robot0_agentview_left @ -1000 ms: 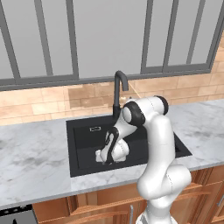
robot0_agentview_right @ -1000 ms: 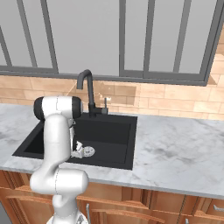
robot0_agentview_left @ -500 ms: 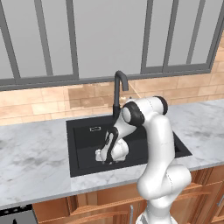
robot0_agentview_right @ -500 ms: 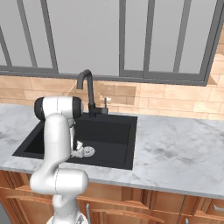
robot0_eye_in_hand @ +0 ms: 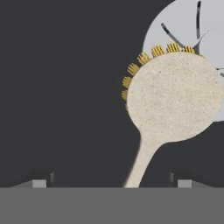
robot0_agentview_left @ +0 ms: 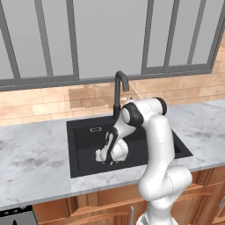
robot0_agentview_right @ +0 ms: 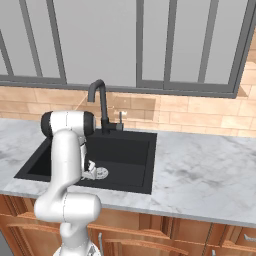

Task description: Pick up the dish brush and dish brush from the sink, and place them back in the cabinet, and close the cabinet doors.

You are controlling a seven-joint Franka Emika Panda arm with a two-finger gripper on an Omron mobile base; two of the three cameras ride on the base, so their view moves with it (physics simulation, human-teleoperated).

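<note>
A tan dish brush lies on the black sink floor. It has a round flat head with yellow bristles peeking out along one edge. Its head rests partly over the silver drain. The short handle runs down between my gripper fingertips, which stand wide apart on either side of it without touching. My gripper is open and reaches low into the sink basin, just left of the drain. The cabinet and the cabinet doors are in view below the counter.
A tall black curved faucet rises behind the basin, close to my arm's elbow. Grey marble counter flanks the sink on both sides. Grey-framed panes run above the brick wall. Wooden drawer units sit below the counter.
</note>
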